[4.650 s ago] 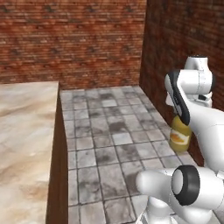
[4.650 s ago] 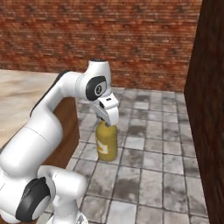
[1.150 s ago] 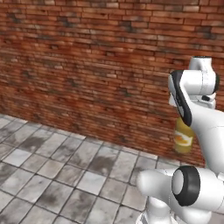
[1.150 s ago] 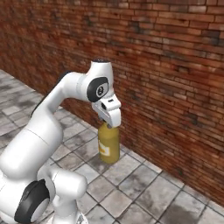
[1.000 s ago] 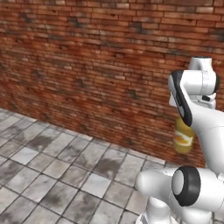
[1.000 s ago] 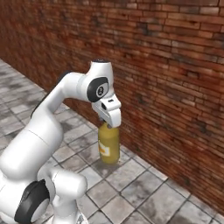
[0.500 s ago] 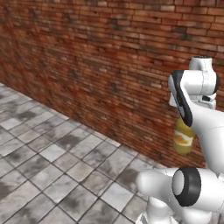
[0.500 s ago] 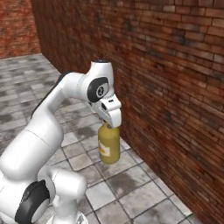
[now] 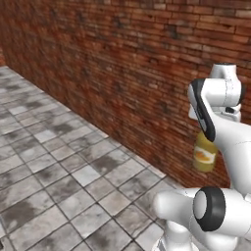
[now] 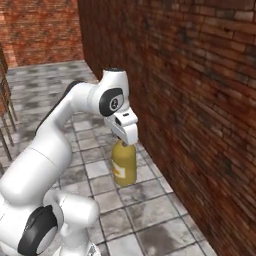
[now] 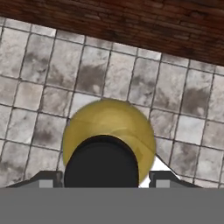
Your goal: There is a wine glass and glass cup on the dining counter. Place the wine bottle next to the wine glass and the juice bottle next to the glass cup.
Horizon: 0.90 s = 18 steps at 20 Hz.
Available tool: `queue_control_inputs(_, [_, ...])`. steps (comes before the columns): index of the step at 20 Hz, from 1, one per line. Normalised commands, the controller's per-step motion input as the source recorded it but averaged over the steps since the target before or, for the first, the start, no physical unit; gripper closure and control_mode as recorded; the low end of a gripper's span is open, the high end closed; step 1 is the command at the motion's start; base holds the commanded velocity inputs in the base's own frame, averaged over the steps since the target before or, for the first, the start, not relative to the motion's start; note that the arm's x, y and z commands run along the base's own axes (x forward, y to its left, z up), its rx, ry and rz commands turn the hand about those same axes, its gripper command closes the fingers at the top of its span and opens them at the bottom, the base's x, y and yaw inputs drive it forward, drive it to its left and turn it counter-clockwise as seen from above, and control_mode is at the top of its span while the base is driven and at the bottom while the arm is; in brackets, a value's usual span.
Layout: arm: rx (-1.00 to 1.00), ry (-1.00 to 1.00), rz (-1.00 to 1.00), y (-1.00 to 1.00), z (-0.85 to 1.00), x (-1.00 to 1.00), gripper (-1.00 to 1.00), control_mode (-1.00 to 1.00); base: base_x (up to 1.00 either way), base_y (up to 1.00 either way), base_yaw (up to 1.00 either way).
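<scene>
The squat yellow juice bottle (image 10: 124,165) hangs upright in the air above the tiled floor, held by its top in my gripper (image 10: 125,140), which is shut on it. From the left base view the juice bottle (image 9: 204,155) peeks out behind my white forearm, orange-and-white label showing. Looking down from the hand, the juice bottle (image 11: 109,127) has its dark cap (image 11: 101,162) between the two fingertips (image 11: 48,179). The wine glass, glass cup, wine bottle and dining counter are out of view.
A red brick wall (image 10: 200,100) runs close along my right side. Grey stone floor tiles (image 9: 54,186) spread out to the left. Thin chair or stool legs (image 10: 6,125) stand at the left edge of the right base view.
The base has kept turning, so the brick wall and floor sweep across both base views. The arm and the held bottle keep the same pose.
</scene>
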Motion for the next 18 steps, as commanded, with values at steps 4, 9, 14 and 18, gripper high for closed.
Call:
queue_control_inputs(4, [0.00, 0.00, 0.00, 0.00, 0.00, 0.00, 1.00, 1.00, 0.88, 0.00, 0.26])
queue_control_inputs(9, [0.00, 0.00, 0.00, 0.00, 0.00, 0.00, 1.00, 1.00, 0.90, 0.02, 0.23])
queue_control_inputs(14, [0.00, 0.00, 0.00, 0.00, 0.00, 0.00, 1.00, 1.00, 0.90, 0.03, 0.22])
queue_control_inputs(18, [0.00, 0.00, 0.00, 0.00, 0.00, 0.00, 1.00, 1.00, 0.91, 0.02, 0.20])
